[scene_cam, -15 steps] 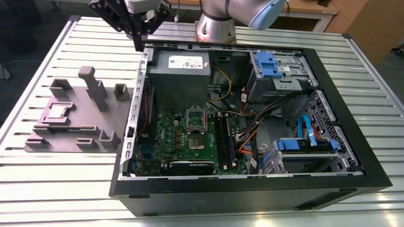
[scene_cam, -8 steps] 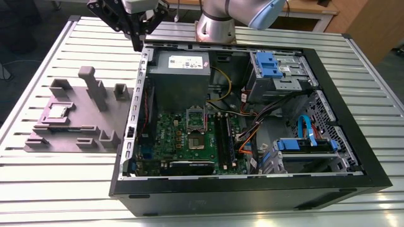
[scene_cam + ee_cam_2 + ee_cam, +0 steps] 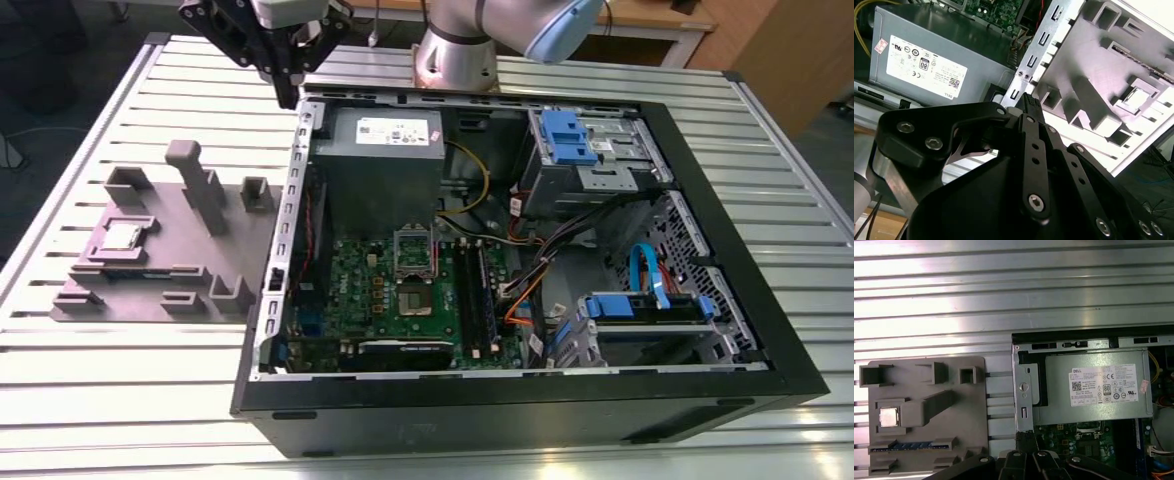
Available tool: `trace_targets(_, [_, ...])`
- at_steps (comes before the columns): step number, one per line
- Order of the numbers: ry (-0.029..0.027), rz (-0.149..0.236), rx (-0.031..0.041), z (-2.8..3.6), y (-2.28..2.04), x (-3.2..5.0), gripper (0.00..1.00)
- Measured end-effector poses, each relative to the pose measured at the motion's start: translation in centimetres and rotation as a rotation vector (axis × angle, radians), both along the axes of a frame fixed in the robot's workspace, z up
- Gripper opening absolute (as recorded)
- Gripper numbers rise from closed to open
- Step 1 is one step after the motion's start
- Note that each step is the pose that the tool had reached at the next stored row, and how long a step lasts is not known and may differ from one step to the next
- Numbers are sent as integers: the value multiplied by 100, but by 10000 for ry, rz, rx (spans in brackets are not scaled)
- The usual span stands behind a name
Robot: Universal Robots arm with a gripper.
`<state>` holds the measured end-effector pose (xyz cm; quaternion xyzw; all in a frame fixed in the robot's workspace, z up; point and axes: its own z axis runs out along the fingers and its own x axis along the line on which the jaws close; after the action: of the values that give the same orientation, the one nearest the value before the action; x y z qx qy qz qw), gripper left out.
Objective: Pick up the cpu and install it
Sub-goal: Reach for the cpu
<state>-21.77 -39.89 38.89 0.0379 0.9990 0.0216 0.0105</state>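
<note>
The cpu [image 3: 124,235] is a small silvery square lying in a recess of the grey fixture [image 3: 174,265], on the exterior view's left beside the open computer case. It also lies on the fixture in both wrist views [image 3: 1135,98] [image 3: 888,417]. My gripper [image 3: 284,92] hangs above the case's back corner, beyond the fixture and well away from the cpu. Its black fingers [image 3: 1029,104] [image 3: 1026,439] come together at one tip, shut with nothing between them. The green motherboard [image 3: 400,300] lies inside the case with its square socket [image 3: 416,299] uncovered and the metal frame [image 3: 414,248] flipped up.
The black case [image 3: 694,330] takes up the middle and the exterior view's right of the slatted metal table [image 3: 120,370]. A grey power supply [image 3: 384,150] sits below my gripper. Blue drive brackets [image 3: 567,135] and cables [image 3: 534,250] crowd the case's far side. Upright posts [image 3: 200,185] stand on the fixture.
</note>
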Motion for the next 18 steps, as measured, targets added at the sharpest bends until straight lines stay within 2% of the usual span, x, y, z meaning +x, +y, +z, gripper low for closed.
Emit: trace_targets(18, [1,0,-1,-2,0,-77,10])
